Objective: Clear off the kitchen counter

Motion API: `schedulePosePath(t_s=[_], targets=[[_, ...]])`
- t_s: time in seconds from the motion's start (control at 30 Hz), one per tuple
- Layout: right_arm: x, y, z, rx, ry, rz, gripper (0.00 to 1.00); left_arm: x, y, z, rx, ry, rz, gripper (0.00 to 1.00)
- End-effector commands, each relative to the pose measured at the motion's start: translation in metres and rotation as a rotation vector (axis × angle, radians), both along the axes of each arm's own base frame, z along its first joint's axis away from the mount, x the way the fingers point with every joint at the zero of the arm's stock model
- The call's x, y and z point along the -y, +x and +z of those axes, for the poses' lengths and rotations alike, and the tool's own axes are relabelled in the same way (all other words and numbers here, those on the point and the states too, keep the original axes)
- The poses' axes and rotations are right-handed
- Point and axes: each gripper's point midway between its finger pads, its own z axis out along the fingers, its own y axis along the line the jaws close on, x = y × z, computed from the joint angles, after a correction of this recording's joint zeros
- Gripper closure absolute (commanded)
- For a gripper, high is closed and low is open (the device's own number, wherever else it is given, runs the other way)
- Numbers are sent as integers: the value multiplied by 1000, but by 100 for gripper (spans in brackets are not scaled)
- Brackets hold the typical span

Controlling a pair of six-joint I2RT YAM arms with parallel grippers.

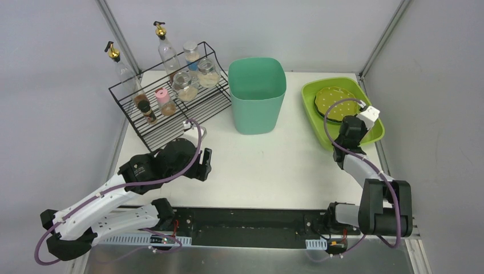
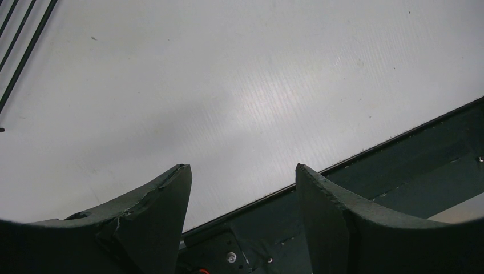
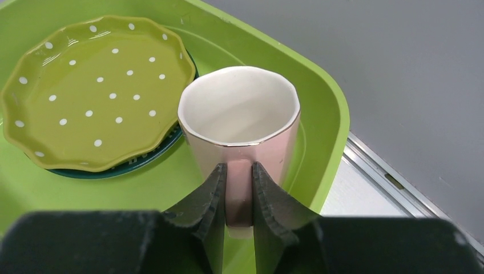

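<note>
The white kitchen counter (image 1: 285, 165) carries a lime-green tray (image 1: 311, 111) at its back right. In the right wrist view a pink mug (image 3: 240, 108) with a white inside stands upright in the tray (image 3: 322, 108), next to a green dotted plate (image 3: 97, 85). My right gripper (image 3: 238, 168) is shut on the mug's handle, one finger on each side. In the top view the right arm hides the mug. My left gripper (image 1: 204, 164) hangs open over the bare counter (image 2: 228, 85) near its front edge, and nothing sits between its fingers (image 2: 171, 194).
A teal bin (image 1: 257, 94) stands at the back middle. A black wire rack (image 1: 171, 108) at the back left holds jars and bottles. Below the counter's front edge runs the black base rail (image 1: 245, 222). Grey walls close in both sides.
</note>
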Motion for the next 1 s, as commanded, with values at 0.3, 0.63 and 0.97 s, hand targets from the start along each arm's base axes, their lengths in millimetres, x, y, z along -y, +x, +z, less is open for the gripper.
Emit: schedulePosePath(t_s=[0.3, 0.63, 0.97], targets=[[-23, -21, -27, -92, 189, -30, 68, 2, -7, 0, -16, -28, -16, 31], [-43, -24, -7, -81, 230, 19, 50, 3, -6, -2, -22, -18, -14, 31], [-59, -40, 23, -113, 289, 84, 37, 1, -4, -2, -15, -10, -6, 26]])
